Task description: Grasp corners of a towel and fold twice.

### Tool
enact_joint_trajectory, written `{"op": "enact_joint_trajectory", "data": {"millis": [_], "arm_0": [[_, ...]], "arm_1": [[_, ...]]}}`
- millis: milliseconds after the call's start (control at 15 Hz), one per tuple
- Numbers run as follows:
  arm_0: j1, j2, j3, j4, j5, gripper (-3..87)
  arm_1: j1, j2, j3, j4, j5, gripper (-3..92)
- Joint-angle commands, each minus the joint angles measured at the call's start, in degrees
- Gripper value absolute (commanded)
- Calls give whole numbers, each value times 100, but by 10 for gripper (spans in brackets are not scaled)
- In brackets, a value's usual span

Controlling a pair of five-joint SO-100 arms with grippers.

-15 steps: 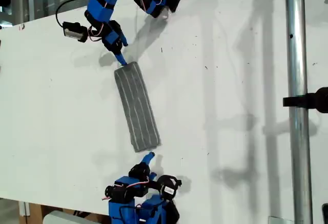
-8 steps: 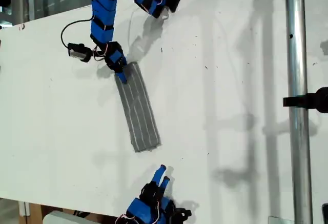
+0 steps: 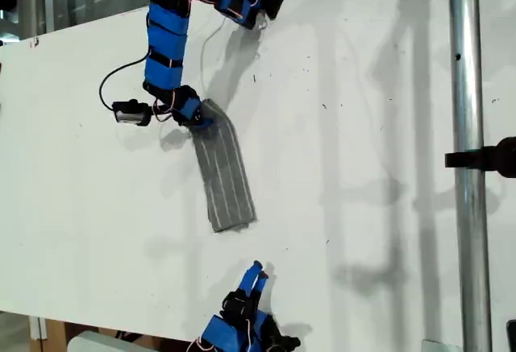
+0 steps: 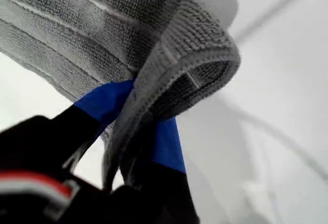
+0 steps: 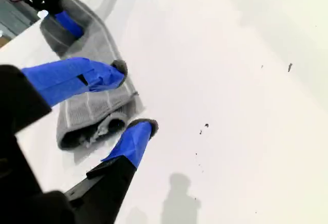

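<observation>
First gripper (image 3: 196,121) at end of blue arm reaching down from top of exterior view, jaws pinched on lifted corner of towel (image 3: 226,176); blue fingers (image 4: 110,101) seen clamped either side of cloth edge. Second gripper (image 3: 256,274) at bottom of exterior view, pointing toward towel's near end, jaws parted, blue fingertips (image 5: 134,138) apart, holding nothing.

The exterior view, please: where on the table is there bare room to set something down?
The widest free patch lies between the towel and the metal pole. Another lies on the exterior view's left of the towel, out to the table edge. It is crowded at the towel's two ends, around my first tool and second tool.
</observation>
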Motion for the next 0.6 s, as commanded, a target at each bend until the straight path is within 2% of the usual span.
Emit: {"op": "enact_joint_trajectory", "data": {"millis": [0,133,267,400,533], "arm_0": [[105,35,18,-114,141,162],[114,97,167,-176,264,145],[158,387,369,-149,281,140],[220,387,483,-123,246,139],[237,387,510,-123,281,137]], "arm_1": [[475,2039,589,2013,-9,-2],[422,2909,896,3524,316,-2],[-422,2461,211,4122,932,-2],[-1002,1828,-888,3085,888,-2],[-1213,475,-2153,2329,765,-2]]}}
